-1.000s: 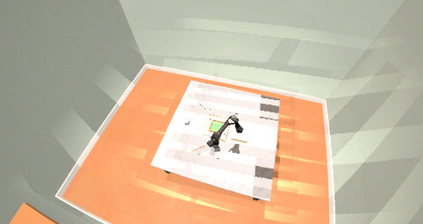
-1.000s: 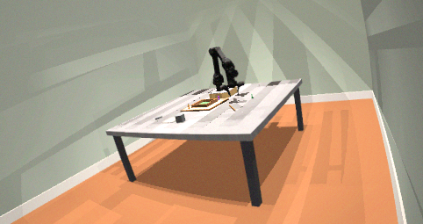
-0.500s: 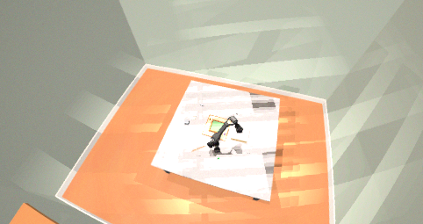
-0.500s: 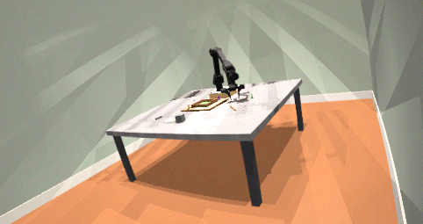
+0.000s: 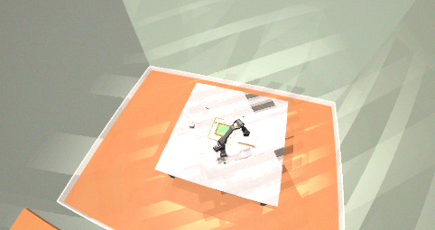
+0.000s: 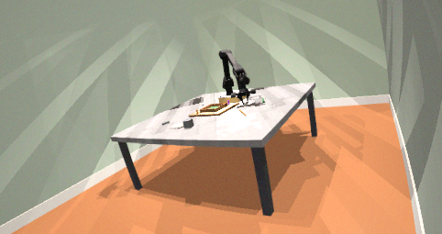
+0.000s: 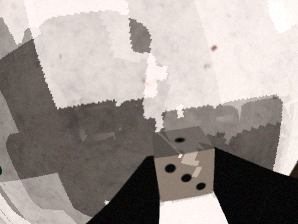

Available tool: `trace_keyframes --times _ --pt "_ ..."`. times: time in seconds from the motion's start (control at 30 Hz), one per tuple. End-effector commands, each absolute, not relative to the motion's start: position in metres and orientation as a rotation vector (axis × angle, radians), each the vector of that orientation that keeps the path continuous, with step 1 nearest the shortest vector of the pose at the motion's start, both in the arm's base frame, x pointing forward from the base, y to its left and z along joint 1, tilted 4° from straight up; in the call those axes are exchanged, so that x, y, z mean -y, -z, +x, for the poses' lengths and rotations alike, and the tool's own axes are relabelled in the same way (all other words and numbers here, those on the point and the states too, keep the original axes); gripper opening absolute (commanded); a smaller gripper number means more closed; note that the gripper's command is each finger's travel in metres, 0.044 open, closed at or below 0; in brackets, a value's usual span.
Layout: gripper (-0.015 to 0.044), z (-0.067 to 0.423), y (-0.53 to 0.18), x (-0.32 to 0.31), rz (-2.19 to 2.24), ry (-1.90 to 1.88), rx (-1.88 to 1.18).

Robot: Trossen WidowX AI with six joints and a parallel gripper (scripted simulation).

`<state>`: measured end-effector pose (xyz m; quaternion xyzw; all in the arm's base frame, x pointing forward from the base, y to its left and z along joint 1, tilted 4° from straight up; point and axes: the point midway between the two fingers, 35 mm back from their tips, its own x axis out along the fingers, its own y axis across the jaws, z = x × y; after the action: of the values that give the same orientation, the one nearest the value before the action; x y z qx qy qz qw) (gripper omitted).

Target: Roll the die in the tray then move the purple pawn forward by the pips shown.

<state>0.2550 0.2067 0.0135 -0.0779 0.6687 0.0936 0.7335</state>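
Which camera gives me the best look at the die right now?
The wrist view: the die fills the space between the tool's fingers, three pips facing the camera. In the top and exterior views it is too small to make out by the arm.
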Motion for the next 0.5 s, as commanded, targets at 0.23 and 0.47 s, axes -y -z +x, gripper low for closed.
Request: trace_keyframes --times 0.23,0.47 --pt "0.0 0.259 -0.04 -0.209 -0.176 -0.209 -1.467" --pt "0.0 0.26 -0.082 -0.21 -0.18 -0.212 -1.466"
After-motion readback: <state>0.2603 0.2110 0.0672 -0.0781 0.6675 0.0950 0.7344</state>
